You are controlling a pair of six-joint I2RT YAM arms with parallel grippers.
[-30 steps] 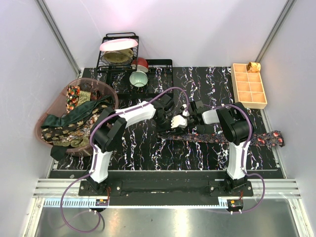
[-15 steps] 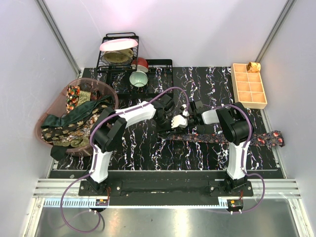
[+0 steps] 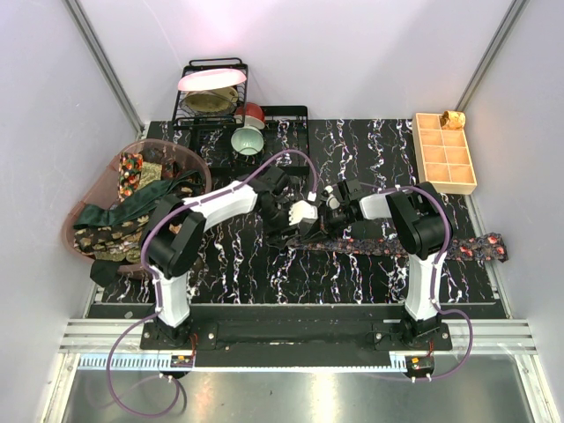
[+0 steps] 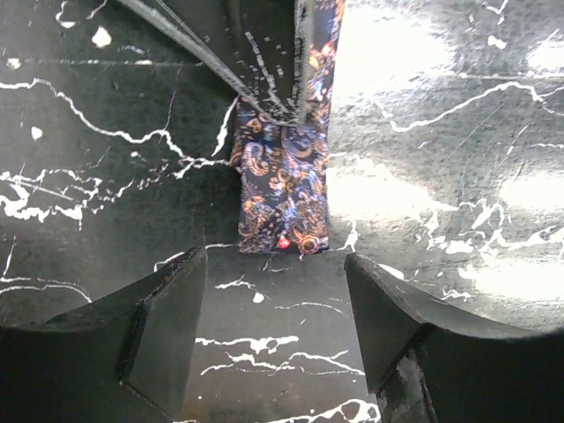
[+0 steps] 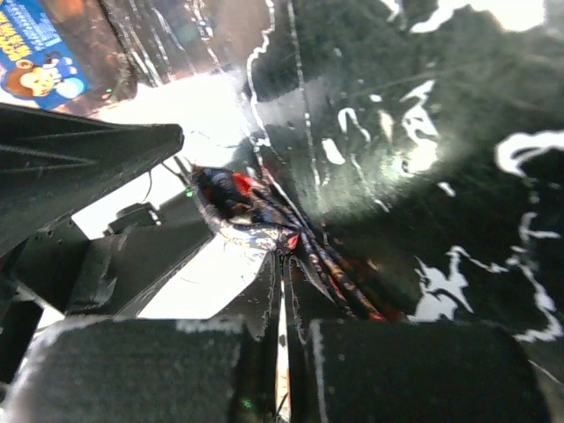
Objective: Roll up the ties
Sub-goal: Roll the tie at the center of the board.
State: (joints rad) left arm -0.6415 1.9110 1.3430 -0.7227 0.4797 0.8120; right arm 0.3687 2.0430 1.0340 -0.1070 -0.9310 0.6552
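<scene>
Looking down the left wrist view, you have the tie (image 4: pixel 282 189) lying dead ahead of the left fingers (image 4: pixel 176 317). Its blunt end sits just beyond their tips, and its long axis runs straight away from them, in line with the gap. Those fingers stand wide apart with only bare tabletop (image 4: pixel 458 176) between them, so they hold nothing.

The right fingers (image 5: pixel 397 370) are clamped together on that same end of the tie, with a bunched fold pinched at their tips. In so blurred a view you can't tell whether that is a first turn of the roll or only a crumple.

From above, the tie runs from the middle of the tabletop toward the right edge, and its far tip comes close to that edge. Both arms meet at the middle end, so the roll would have to travel toward the right edge. You have open room along the near edge, while the dish rack (image 3: pixel 189 84) crowds the far edge. More ties (image 3: pixel 132 216) are heaped in the basket (image 3: pixel 176 150) at the left edge.
</scene>
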